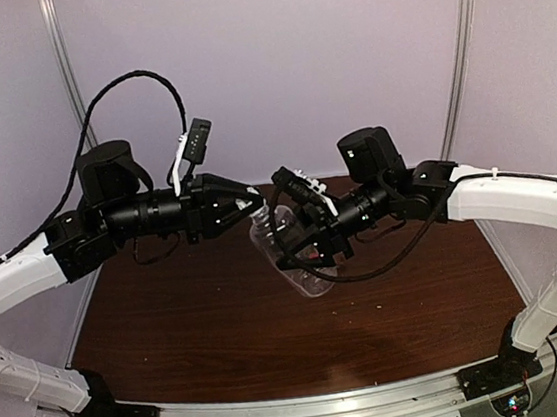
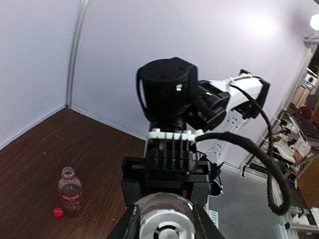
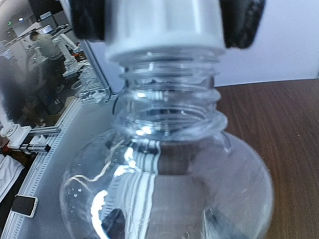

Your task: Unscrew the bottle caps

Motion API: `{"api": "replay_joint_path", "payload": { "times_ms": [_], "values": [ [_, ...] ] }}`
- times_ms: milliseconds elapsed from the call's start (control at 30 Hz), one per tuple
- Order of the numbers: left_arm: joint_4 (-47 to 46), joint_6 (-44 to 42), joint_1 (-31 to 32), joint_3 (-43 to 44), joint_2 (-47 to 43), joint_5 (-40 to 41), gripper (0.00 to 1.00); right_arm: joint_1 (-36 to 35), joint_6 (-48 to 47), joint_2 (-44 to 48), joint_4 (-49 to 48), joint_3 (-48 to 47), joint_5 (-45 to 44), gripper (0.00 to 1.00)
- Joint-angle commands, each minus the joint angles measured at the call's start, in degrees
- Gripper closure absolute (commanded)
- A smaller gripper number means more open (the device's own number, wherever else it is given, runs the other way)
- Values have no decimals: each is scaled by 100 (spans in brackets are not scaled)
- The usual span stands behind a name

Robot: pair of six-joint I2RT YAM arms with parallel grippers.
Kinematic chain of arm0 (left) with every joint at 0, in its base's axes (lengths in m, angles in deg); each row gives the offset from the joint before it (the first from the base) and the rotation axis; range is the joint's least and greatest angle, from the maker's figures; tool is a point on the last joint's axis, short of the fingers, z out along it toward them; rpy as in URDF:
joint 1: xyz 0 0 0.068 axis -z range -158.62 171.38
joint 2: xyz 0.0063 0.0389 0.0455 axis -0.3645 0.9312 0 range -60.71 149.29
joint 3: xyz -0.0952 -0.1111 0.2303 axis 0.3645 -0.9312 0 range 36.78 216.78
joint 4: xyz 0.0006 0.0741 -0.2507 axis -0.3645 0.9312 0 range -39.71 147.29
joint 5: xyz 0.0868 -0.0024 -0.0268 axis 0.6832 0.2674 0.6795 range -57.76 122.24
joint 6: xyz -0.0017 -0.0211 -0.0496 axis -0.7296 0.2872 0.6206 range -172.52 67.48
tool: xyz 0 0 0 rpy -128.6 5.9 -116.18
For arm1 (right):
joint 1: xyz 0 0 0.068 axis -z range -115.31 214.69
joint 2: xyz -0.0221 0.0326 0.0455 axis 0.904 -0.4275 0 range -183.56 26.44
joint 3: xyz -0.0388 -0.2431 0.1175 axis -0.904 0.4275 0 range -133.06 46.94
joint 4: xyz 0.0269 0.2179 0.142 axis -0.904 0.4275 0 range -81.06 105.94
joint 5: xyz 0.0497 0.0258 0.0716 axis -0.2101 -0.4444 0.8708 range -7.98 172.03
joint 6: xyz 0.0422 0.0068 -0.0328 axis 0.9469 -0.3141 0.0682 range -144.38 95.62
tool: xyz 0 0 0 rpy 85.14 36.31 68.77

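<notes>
White cap [image 3: 164,25] on plain clear bottle [image 3: 167,184] aloft; red-labelled bottle [image 2: 70,191] upright, uncapped, red cap [image 2: 58,212] beside.

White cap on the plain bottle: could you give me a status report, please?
Left gripper shut on white cap. Right gripper holds plain bottle. Red cap already off. Nothing blocking.

A dark brown wooden table [image 1: 202,328] is enclosed by pale lilac walls [image 1: 291,56] that meet metal corner posts [image 1: 66,72] at far left and far right. An aluminium rail [image 1: 311,406] lines the near edge. Outside to the right are a grey floor [image 2: 244,194], cluttered shelves [image 2: 299,134] and a bright lamp [image 2: 314,22].
</notes>
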Motion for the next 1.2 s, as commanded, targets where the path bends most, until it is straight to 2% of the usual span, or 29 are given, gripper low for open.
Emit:
{"api": "replay_joint_path", "payload": {
  "times_ms": [0,100,300,467,600,800,967,1167],
  "values": [
    [423,1224,317,-81,-336,2668,78,30,328,149,-37,-134,-1708,64],
    [-64,1653,421,-360,-348,2899,76,29,454,87,-96,-152,-2271,65],
    [-378,1631,421,-408,-197,2758,75,29,451,57,-264,-92,-2014,66],
    [-245,1030,415,-422,-483,2968,73,100,413,189,-309,110,-1924,65],
    [221,381,405,-522,-652,3444,69,230,524,357,-441,341,-1846,65],
    [-58,-264,383,-1290,-722,3934,68,473,816,726,-654,569,-1853,65],
    [-649,-467,370,-1802,-291,3985,68,690,998,882,-635,590,-2034,65],
    [-1382,-485,273,-2095,851,3973,68,1018,1448,1122,-986,903,-2116,64]
  ]
}}
